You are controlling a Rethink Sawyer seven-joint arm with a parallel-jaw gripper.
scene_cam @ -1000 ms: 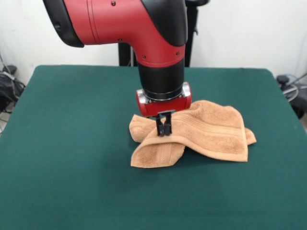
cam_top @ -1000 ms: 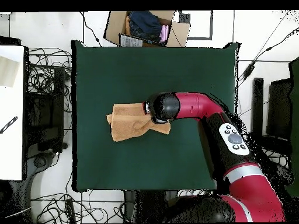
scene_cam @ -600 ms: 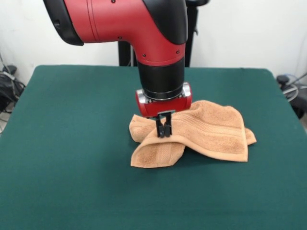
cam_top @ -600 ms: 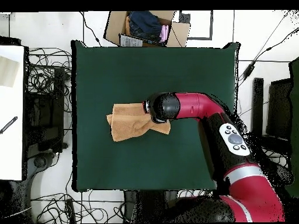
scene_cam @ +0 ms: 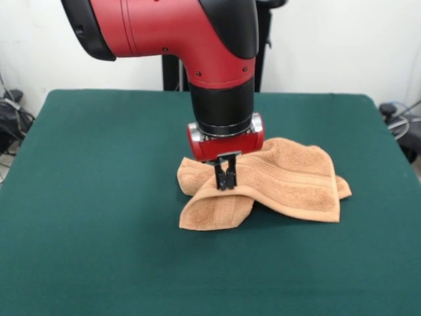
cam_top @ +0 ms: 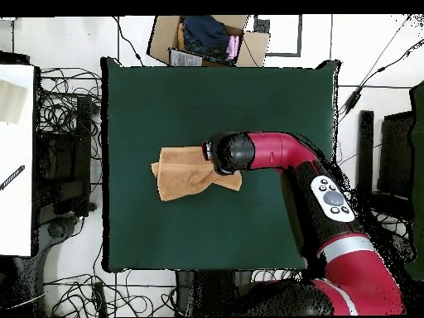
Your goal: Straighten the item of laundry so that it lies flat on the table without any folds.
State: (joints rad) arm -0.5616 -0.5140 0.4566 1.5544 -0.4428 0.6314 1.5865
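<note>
Towel (scene_cam: 276, 179) lies bunched near the middle of the table (scene_cam: 99, 197), 1 corner folded over. Gripper (scene_cam: 226, 181) is pinched shut on that fold (fingers nearly together). A thin pinch could slip, or drag the whole heap without unfolding.

The towel (scene_cam: 283, 181) was a light orange-tan terry cloth, lying crumpled near the middle of the dark green worktop (scene_cam: 99, 197). It was not flat: one corner was folded over into a loose flap at the front, with a raised ridge running across it. Ribbed border bands showed along the folded parts. From above, the towel (cam_top: 178, 174) formed an uneven, roughly rectangular patch.
</note>
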